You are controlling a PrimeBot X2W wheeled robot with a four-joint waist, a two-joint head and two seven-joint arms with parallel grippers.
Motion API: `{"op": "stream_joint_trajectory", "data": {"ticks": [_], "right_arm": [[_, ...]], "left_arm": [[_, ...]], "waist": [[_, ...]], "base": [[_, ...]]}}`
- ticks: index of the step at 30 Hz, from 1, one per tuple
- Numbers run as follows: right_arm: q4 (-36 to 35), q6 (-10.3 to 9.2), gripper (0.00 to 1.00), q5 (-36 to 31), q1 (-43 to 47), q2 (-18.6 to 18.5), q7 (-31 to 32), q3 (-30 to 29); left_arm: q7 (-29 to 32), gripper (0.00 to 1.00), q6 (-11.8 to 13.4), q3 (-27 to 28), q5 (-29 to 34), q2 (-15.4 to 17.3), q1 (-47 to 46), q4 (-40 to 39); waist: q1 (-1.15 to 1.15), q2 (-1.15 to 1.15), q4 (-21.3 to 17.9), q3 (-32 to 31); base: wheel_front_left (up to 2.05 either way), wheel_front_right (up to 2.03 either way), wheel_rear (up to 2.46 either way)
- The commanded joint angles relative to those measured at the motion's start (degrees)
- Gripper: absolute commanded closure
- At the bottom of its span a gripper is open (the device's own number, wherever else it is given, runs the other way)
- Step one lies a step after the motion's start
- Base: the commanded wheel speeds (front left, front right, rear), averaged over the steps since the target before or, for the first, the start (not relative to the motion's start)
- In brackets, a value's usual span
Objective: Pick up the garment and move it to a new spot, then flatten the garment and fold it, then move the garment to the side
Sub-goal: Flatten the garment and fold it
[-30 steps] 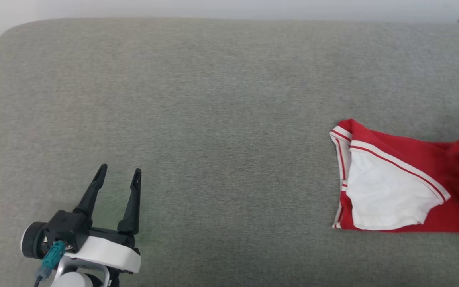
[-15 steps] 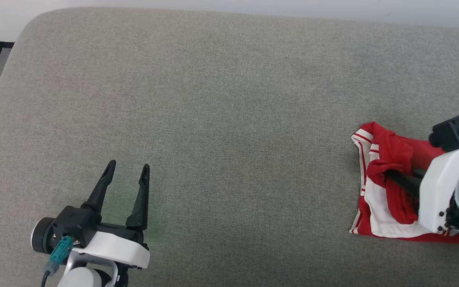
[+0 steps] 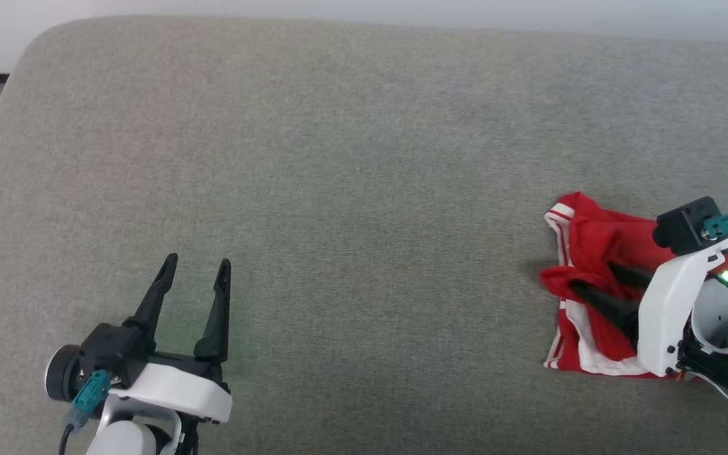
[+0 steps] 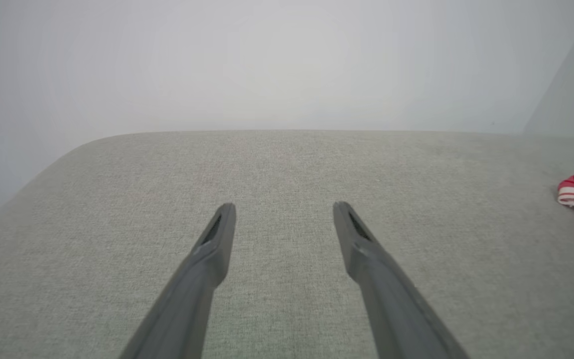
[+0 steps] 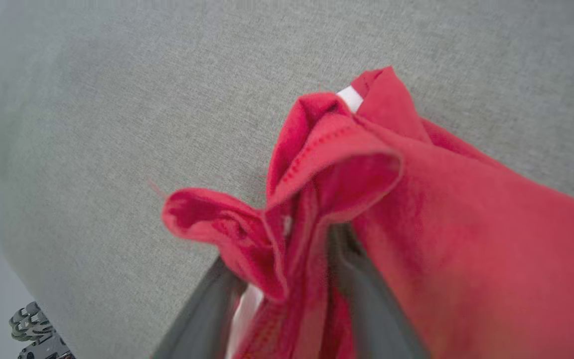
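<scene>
A wide grey table top stretches across the scene. At its near right, the red and white garment (image 3: 598,237) lies crumpled. The right claw (image 3: 591,276) is buried in it, its fingers parted with cloth bunched between them; I cannot tell whether it grips. The left claw (image 3: 198,260) hovers near left, released and empty.
</scene>
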Motion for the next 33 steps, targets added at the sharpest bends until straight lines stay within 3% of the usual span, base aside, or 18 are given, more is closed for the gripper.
{"op": "stream_joint_trajectory", "data": {"ticks": [1, 8, 15, 24, 29, 33], "right_arm": [[-0.75, 0.0, 0.0, 0.81, -0.47, -0.76, -1.43, 0.18], [-0.75, 0.01, 0.0, 2.47, 0.76, -3.32, -6.5, -0.94], [3.74, 0.0, 0.0, 3.57, 2.51, -2.77, -16.6, -1.83], [16.76, 0.01, 0.0, -1.35, 4.98, 2.02, -42.79, -2.58], [20.25, 0.0, 0.0, -7.18, 6.42, 4.15, -47.14, -4.11], [17.47, 0.0, 0.0, -11.7, 8.3, 6.38, -47.33, -10.92]], "left_arm": [[-0.29, 0.0, 0.14, 0.15, -0.88, 0.31, 0.99, 0.28], [-0.29, 0.0, 0.15, 0.04, -1.53, 0.9, 2.02, 1.86], [-0.29, 0.0, 0.14, 0.13, -2.66, 0.94, 2.27, 3.33], [-0.29, 0.0, 0.15, 1.87, -4.75, 0.55, 3.83, 5.27], [-0.29, 0.0, 0.14, 3.29, -5.26, 0.0, 6.03, 4.97], [-0.29, 0.0, 0.14, 4.6, -5.17, -0.07, 8.54, 3.75]], "waist": [[0.0, 0.0, -1.05, -1.02], [0.0, 0.0, -3.84, -3.65], [0.0, 0.0, -5.78, -5.45], [0.0, 0.0, -6.66, -8.45], [0.0, 0.0, -6.23, -10.55], [0.0, 0.0, -5.73, -11.96]], "base": [[0.0, 0.0, 0.0], [0.0, 0.0, 0.0], [0.0, 0.0, 0.0], [0.0, 0.0, 0.0], [0.0, 0.0, 0.0], [0.0, 0.0, 0.0]]}}
